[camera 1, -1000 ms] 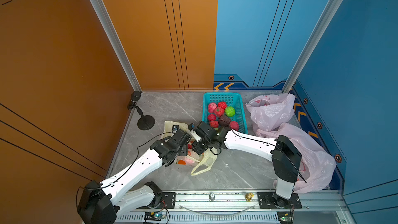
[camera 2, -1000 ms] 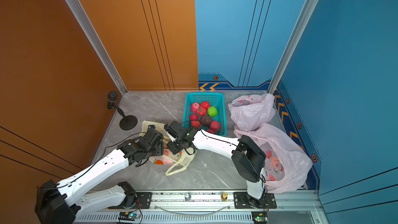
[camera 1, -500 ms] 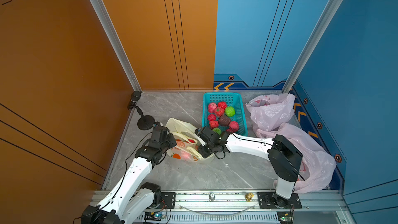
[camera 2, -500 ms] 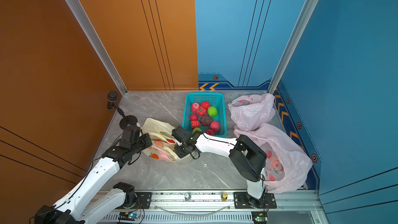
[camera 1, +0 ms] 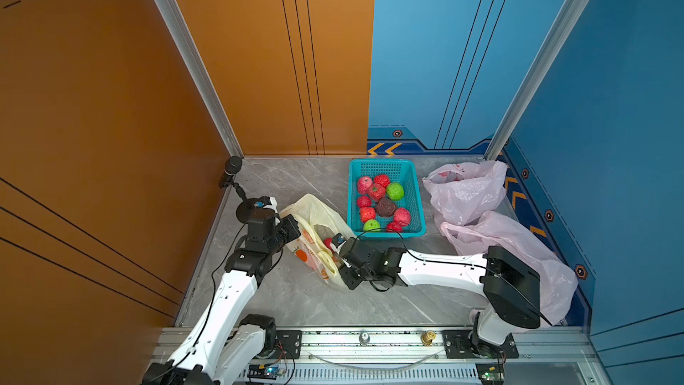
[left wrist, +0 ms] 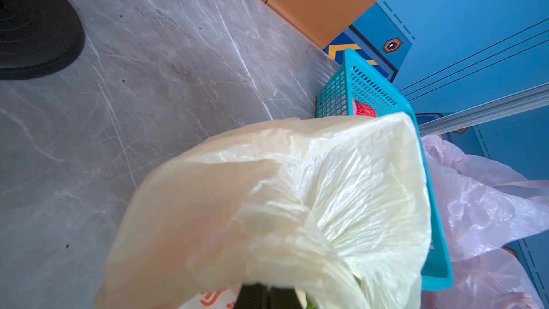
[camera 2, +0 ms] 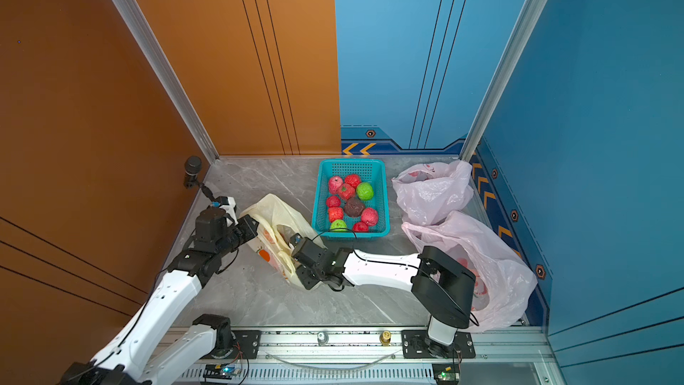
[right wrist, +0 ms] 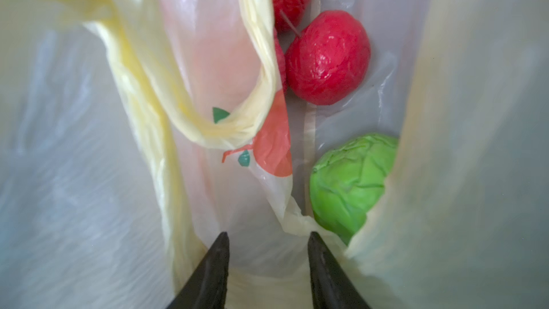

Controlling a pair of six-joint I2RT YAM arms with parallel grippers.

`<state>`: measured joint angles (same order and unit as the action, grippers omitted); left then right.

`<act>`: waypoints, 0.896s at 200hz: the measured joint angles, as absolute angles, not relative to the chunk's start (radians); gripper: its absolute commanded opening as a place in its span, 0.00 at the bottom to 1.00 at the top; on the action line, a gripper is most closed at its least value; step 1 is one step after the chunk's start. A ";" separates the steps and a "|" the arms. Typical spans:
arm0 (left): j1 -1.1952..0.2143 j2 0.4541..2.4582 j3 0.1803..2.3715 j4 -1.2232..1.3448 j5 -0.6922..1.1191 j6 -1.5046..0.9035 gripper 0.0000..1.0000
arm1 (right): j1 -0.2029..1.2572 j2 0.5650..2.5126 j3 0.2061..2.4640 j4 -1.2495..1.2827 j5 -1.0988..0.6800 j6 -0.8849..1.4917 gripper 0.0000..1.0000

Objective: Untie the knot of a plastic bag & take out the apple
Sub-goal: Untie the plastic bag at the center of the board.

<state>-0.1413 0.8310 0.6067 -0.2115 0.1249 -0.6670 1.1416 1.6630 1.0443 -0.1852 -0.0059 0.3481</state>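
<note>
**Q:** Top views: what has changed?
**A:** A second ago the left gripper (camera 1: 292, 227) stood partly open over the plastic bag (camera 1: 318, 212). It is now clamped on the film and has drawn it toward the left edge of the table (camera 1: 296, 301). The bag lies between that edge and the basket (camera 2: 322, 194), with its mouth facing the right gripper (camera 2: 296, 253).

**Q:** Left wrist view?
**A:** The film fans out, bunched, from the closed jaws. No knot is visible.

**Q:** Right wrist view?
**A:** The jaws stand apart and empty at the bag mouth. The red apple (right wrist: 328, 57) and the green apple (right wrist: 344, 182) lie just ahead, inside the bag and uncovered.

**Q:** What does this mean for the task?
**A:** The bag appears to be open. Extraction is probably the remaining step.
</note>
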 measured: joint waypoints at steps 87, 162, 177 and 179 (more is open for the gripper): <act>-0.111 0.664 0.500 -0.268 0.162 -0.776 0.00 | 1.295 1.627 1.061 -0.173 -0.021 0.070 0.47; -0.022 0.729 0.374 0.049 0.279 -0.962 0.00 | 1.306 1.522 0.936 -0.133 0.167 0.022 0.49; -0.020 0.798 0.382 0.129 0.309 -0.988 0.00 | 1.301 1.551 0.945 -0.138 0.167 0.022 0.49; -0.020 0.807 0.385 0.139 0.314 -0.991 0.00 | 1.301 1.554 0.946 -0.138 0.167 0.022 0.49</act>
